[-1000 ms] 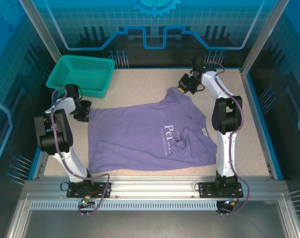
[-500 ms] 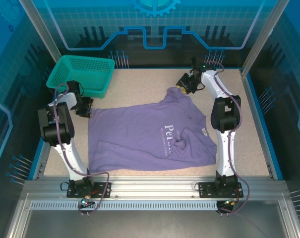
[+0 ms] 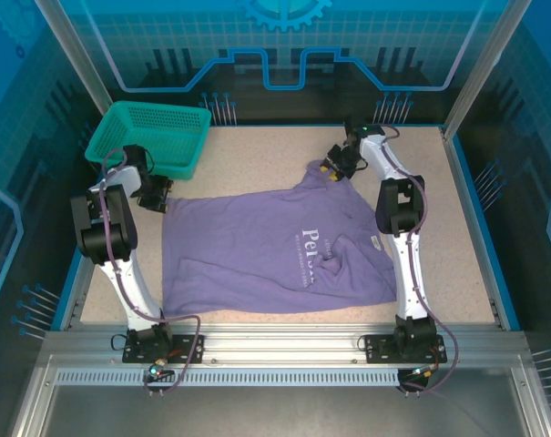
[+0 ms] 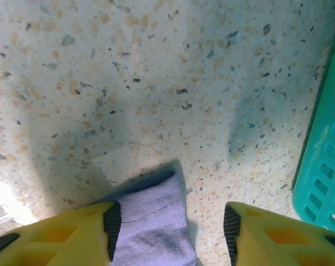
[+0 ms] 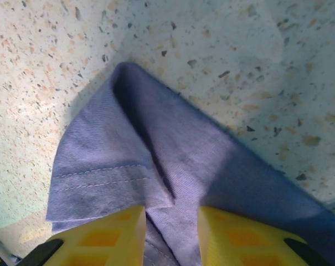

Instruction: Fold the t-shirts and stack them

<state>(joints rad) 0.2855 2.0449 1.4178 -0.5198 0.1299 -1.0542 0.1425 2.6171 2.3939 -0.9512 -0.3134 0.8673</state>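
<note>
My left tool [image 4: 171, 221] stands spread, straddling a corner of the t-shirt [image 4: 150, 227] at lower centre. My right tool [image 5: 171, 224] sits narrow astride a sleeve fold; I cannot tell whether it grips. The t-shirt lies spread mid-counter [image 3: 257, 155], with the basket [image 3: 152, 137] at upper left.

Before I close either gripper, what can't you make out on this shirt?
Top view: t-shirt lettering too small to read.
Top view: right arm covers the t-shirt's right edge.
Right wrist view: bottom edge cuts off the right gripper; whether it pinches the t-shirt is unclear.
Left wrist view: the t-shirt corner at the left gripper runs off the bottom edge.
</note>
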